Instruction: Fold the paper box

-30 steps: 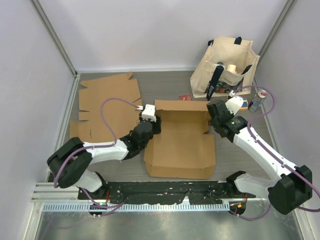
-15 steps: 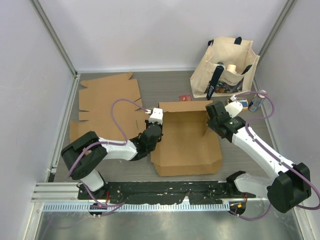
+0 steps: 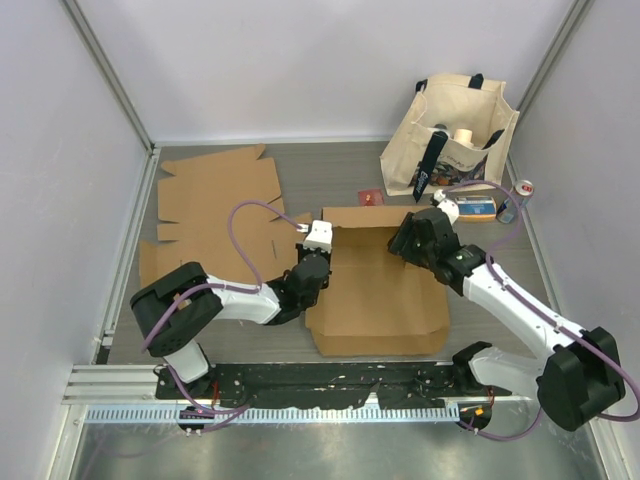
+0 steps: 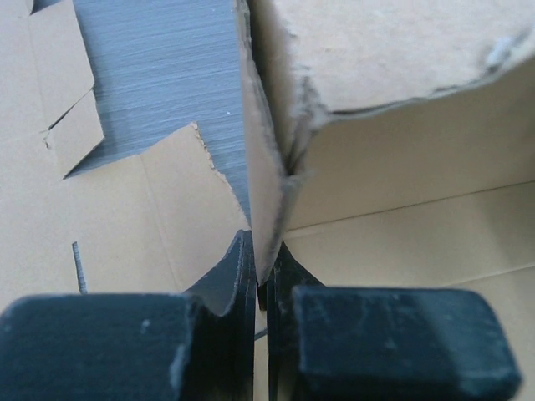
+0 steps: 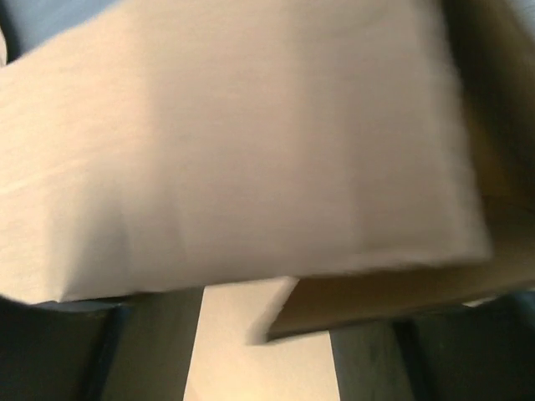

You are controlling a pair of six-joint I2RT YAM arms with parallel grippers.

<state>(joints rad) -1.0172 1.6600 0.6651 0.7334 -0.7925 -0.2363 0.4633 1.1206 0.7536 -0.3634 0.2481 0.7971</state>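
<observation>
Nearest, at 6 o'clock, a black mounting rail [image 3: 330,376] carries both arm bases along the worktop's [image 3: 330,165] near edge. Just past it, at the centre, lies the half-formed brown cardboard box [image 3: 375,300], its base flat and its far wall raised.

The left gripper [image 3: 312,272] sits at the box's 9 o'clock edge. The left wrist view shows its jaws closed on the upright left wall of the box [image 4: 267,192], the thin card pinched between the black fingers [image 4: 230,284].

The right gripper [image 3: 408,240] is over the box's 1 o'clock corner. In its blurred wrist view the jaws stand apart, and a cardboard panel [image 5: 251,159] fills the frame and hides the rest; whether it touches them I cannot tell.

At 10 o'clock, flat brown cardboard sheets [image 3: 215,190] lie spread beside the left arm. A small dark red item [image 3: 371,196] lies just beyond the box's far wall. At 1 o'clock stands a cream canvas tote bag [image 3: 405,150]. A silver drink can [image 3: 513,206] stands beside it at 2 o'clock.
</observation>
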